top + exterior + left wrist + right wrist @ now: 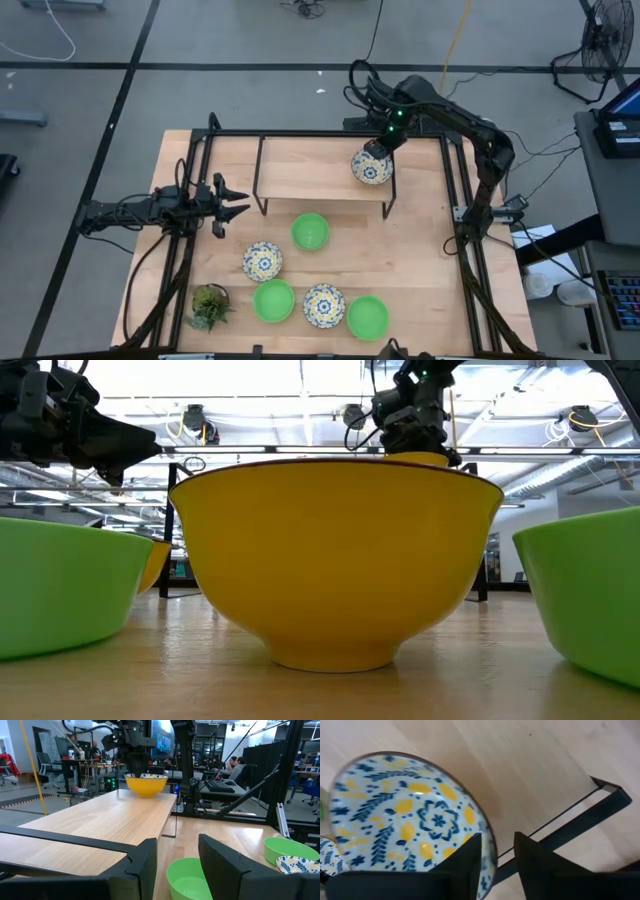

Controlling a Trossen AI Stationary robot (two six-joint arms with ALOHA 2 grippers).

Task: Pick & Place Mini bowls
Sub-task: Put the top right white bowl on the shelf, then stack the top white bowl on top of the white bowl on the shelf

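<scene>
We see right gripper (384, 146) at floral bowl (371, 167) on raised shelf (310, 168), fingers parted astride its rim, left gripper (236, 203) open above tabletop (420, 250), holding nothing

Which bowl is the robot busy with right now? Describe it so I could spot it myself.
Find the raised wooden shelf at the table's far side. On its right end, under the right gripper, sits a floral bowl. It is the only bowl up on the shelf; the other five sit on the table below.
</scene>
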